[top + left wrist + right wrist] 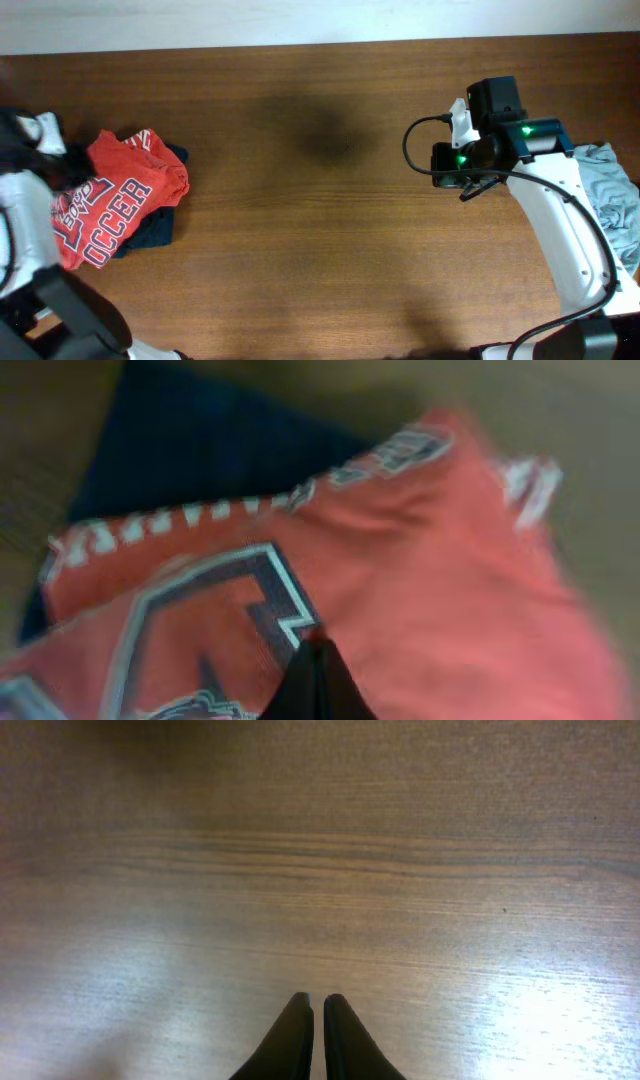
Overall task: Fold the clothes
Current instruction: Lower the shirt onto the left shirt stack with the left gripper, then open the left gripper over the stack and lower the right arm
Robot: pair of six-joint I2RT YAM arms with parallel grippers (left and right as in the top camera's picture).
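Desk (pixel 330 200): orange-red shirt (pixel 120 195) bunched at left over navy shirt (pixel 155 232); grey-blue shirt (pixel 615 190) at right edge. Left claw (pixel 313 670) clenched above red fabric, pinch unconfirmed. Right claw (pixel 318 1020) clenched, empty. Grab one layer only, drag centre, spread flat.

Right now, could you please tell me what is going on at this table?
The left arm's fingers are shut above a crumpled orange-red shirt lying on a navy shirt at the left edge of the table. The blur hides whether they pinch cloth. The right arm's fingers hang shut over bare wood, holding nothing. A pale grey-blue shirt lies at the right edge.
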